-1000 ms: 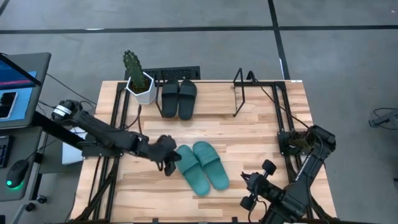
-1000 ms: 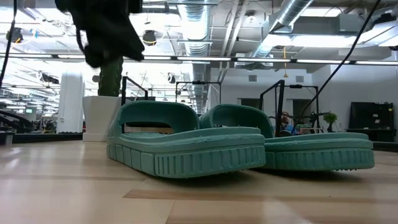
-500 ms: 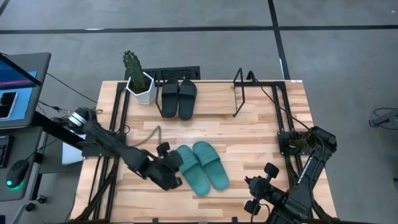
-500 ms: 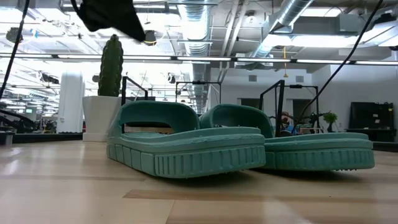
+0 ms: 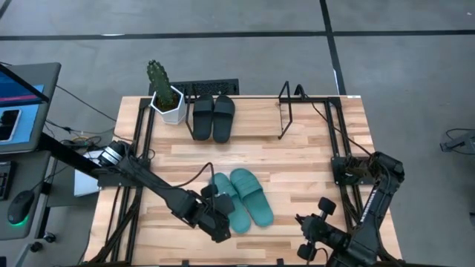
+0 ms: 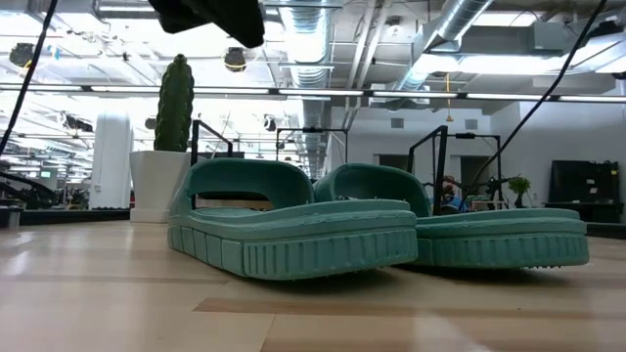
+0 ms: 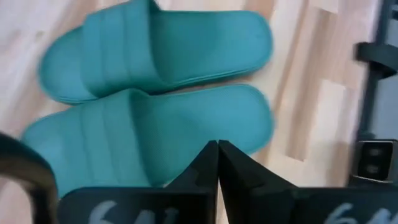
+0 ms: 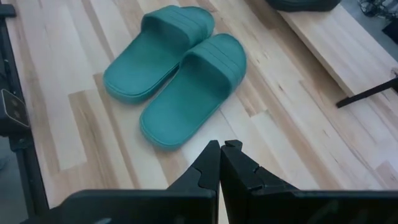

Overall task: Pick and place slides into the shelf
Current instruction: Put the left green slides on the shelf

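Two teal slides (image 5: 226, 194) (image 5: 251, 196) lie side by side with their soles on the wooden table, at its middle. Both also show in the left wrist view (image 7: 143, 143) (image 7: 155, 50) and in the low view (image 6: 293, 230) (image 6: 489, 230). Two black slides (image 5: 202, 116) (image 5: 223, 116) sit on the shelf (image 5: 286, 111) at the far edge. My left gripper (image 5: 221, 226) (image 7: 217, 155) is shut with nothing in it, hanging above the near end of the left teal slide and well clear of the table (image 6: 210, 15). My right gripper (image 5: 306, 236) (image 8: 221, 158) is shut and waits near the front right.
A white pot with a cactus (image 5: 165, 98) stands at the far left corner, beside the black slides. The shelf's upright looped end (image 8: 367, 93) rises right of them. Bare wood (image 5: 312, 148) lies between the shelf and the teal slides. Black arm frames run along both side edges.
My left gripper has swung from beside the left teal slide's far end toward the table's near edge and a little to the right. It has stayed at the same height, and now hangs over that slide's near end. The slides have not moved.
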